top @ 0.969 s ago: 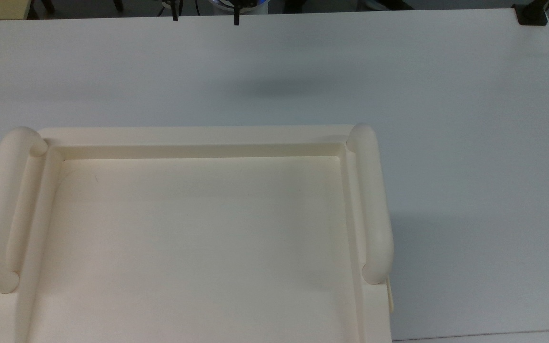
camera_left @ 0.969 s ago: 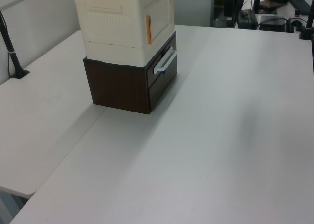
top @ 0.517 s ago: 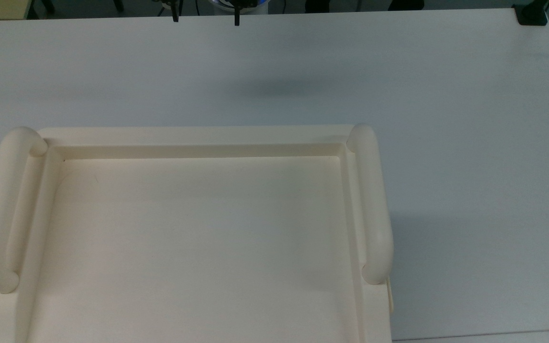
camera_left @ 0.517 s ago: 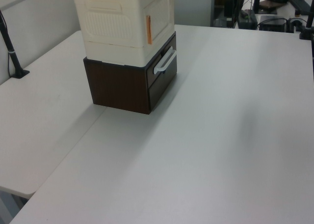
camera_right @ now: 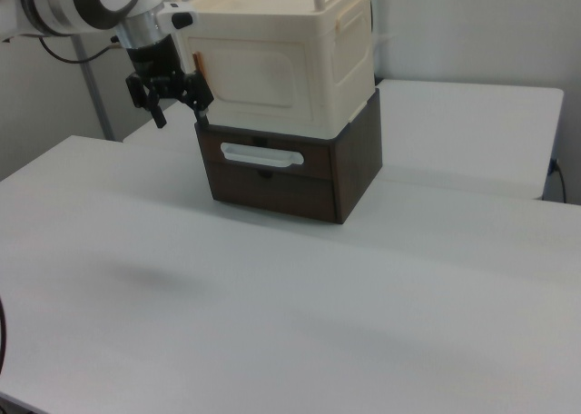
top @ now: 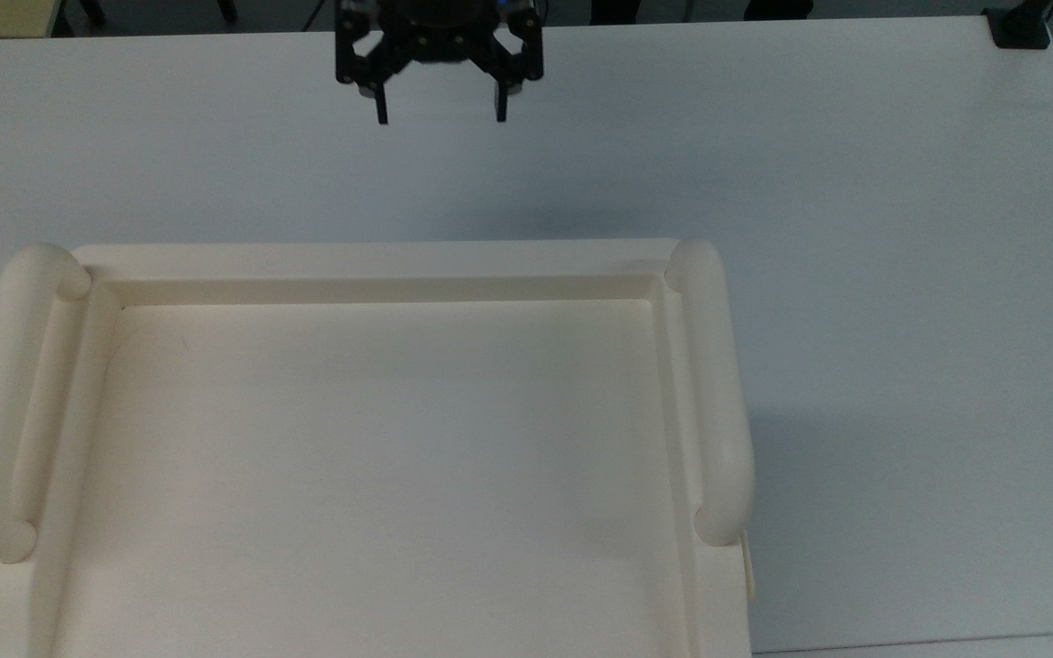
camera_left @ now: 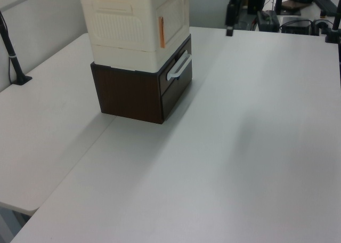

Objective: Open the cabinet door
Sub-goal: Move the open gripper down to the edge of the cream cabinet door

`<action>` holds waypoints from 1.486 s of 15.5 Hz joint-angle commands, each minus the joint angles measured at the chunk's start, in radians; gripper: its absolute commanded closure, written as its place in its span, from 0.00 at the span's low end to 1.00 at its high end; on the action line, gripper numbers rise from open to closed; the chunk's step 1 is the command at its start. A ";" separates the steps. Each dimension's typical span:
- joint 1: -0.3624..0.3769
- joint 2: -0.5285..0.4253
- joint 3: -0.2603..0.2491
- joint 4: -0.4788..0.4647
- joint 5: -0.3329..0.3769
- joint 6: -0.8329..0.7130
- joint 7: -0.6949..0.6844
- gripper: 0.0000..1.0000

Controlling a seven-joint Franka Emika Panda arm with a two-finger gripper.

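The cream cabinet [camera_right: 281, 55] stands on a dark brown drawer unit [camera_right: 290, 173]. Its door [camera_right: 259, 83] is the flat front panel, shut, with a slim vertical orange-tinted handle [camera_right: 201, 69] at the right view's left edge. In the left view the door [camera_left: 173, 11] faces right, its handle [camera_left: 161, 32] on the near edge. My black gripper [camera_right: 182, 116] hangs open and empty just left of the handle in the right view, not touching it. In the top view the gripper [top: 441, 117] sits above the cabinet's recessed top [top: 380, 475], a gap of table between them. One of its fingers [camera_left: 229, 29] shows in the left view.
The white table [top: 856, 274] spreads wide around the cabinet. The drawer unit carries a white bar handle [camera_right: 261, 155] below the door. Tubular rails [top: 718, 393] run along both sides of the cabinet top. A black clamp [top: 1020, 27] sits at the table's corner, a black post [camera_left: 13, 56] at the left view's left.
My gripper has come down into the top view from its upper edge, toward the cabinet, and has entered the left view at the top. The cabinet and door have not moved.
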 commanded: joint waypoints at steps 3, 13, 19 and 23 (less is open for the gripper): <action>0.036 0.070 -0.001 0.057 0.009 0.280 0.111 0.00; 0.087 0.135 -0.003 0.062 -0.008 0.592 0.146 0.00; 0.102 0.170 -0.003 0.062 -0.124 0.670 0.145 0.19; 0.102 0.176 -0.003 0.062 -0.135 0.724 0.146 0.31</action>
